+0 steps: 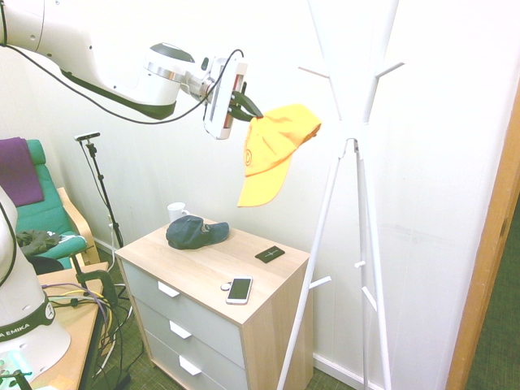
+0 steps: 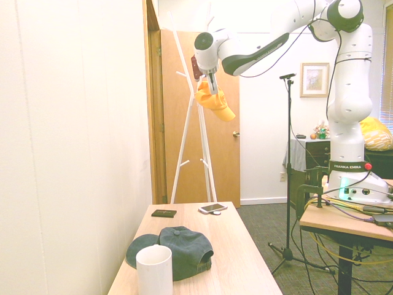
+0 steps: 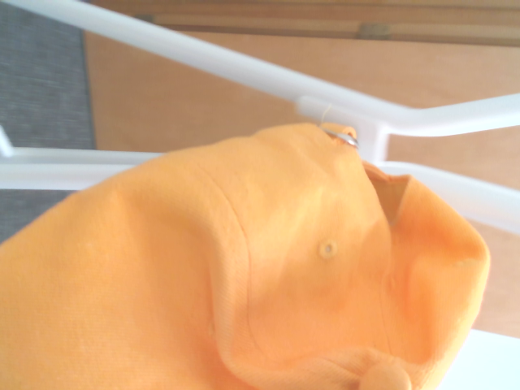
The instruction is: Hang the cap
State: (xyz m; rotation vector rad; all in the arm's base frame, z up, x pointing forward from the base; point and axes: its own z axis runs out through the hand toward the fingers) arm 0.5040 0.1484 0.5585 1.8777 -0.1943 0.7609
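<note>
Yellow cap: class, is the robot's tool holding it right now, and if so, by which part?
Yes. The tool is shut on the yellow cap at the crown's edge; the brim hangs down, beside the white coat stand.

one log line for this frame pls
hand: shut on yellow cap | cap: in the air, brim down, near white coat stand, not on a peg | navy cap: on dresser

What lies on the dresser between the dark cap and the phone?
A small, flat black item lies between the dark cap and the phone on the dresser, as the first exterior view shows.
</note>
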